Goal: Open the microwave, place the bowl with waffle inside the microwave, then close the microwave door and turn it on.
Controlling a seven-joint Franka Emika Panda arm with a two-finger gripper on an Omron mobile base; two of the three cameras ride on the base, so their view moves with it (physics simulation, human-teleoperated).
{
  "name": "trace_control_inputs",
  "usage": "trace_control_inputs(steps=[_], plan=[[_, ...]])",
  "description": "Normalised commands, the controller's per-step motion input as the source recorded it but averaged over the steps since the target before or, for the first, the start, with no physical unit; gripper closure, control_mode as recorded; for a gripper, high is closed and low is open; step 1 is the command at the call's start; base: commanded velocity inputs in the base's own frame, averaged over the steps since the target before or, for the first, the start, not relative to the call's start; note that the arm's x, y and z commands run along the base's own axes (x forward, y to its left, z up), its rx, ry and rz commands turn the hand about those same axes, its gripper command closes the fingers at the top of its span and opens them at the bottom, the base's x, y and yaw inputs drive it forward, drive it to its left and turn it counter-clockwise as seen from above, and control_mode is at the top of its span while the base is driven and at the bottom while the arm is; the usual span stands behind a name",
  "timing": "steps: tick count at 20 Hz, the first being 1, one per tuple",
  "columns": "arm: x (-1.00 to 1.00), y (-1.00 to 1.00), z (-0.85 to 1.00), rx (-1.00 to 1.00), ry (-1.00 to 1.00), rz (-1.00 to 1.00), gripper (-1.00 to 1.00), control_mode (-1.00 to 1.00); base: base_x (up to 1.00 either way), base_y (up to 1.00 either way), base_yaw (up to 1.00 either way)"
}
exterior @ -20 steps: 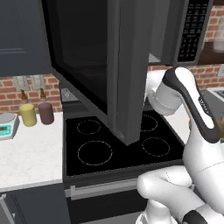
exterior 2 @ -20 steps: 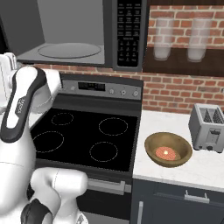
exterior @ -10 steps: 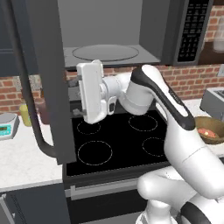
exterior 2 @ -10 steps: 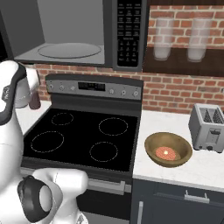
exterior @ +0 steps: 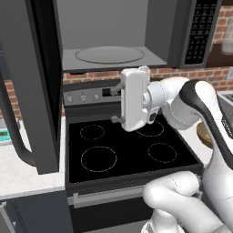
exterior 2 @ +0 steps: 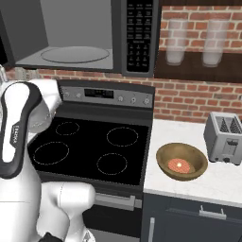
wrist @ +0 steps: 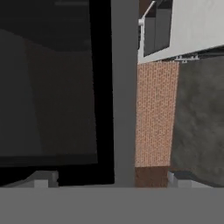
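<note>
The microwave [exterior: 113, 41] hangs above the stove, its light grey inside and round turntable [exterior 2: 73, 54] exposed. The microwave door [exterior: 32, 86] stands swung far out to the left, curved handle [exterior: 16, 141] low on it. My gripper [exterior: 117, 103] hovers over the stove's back burners below the cavity, pointing left toward the door, open and empty. In the hand view my gripper [wrist: 111, 179] faces the door's dark window and grey frame edge [wrist: 124, 87], apart from it. The brown bowl [exterior 2: 182, 160] with the waffle [exterior 2: 181, 165] rests on the counter right of the stove.
A black stove [exterior 2: 94, 146] with four burner rings lies under the arm. A silver toaster [exterior 2: 227, 137] stands right of the bowl. Two glass jars [exterior 2: 176, 42] sit on a shelf beside the keypad strip [exterior 2: 138, 33]. A brick wall runs behind.
The microwave door has swung from half open across the stove to wide open on the left. My hand has drawn back to the right, away from the door, jaws still open.
</note>
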Motion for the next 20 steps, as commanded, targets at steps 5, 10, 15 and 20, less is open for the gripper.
trace_control_inputs(steps=[5,10,15,20], plan=[[-0.13,-1.0,0.0,-0.08,-0.07,-0.25,-1.0,-1.0,0.0,0.0,0.0],[0.13,-1.0,0.0,-0.23,0.0,-0.28,-1.0,-1.0,0.0,0.0,0.0],[0.45,-1.0,-0.03,-0.28,0.1,-0.41,-1.0,-1.0,0.0,0.0,0.0],[0.42,-1.0,-0.18,-0.31,0.14,-0.47,-1.0,-1.0,0.0,0.0,0.0]])
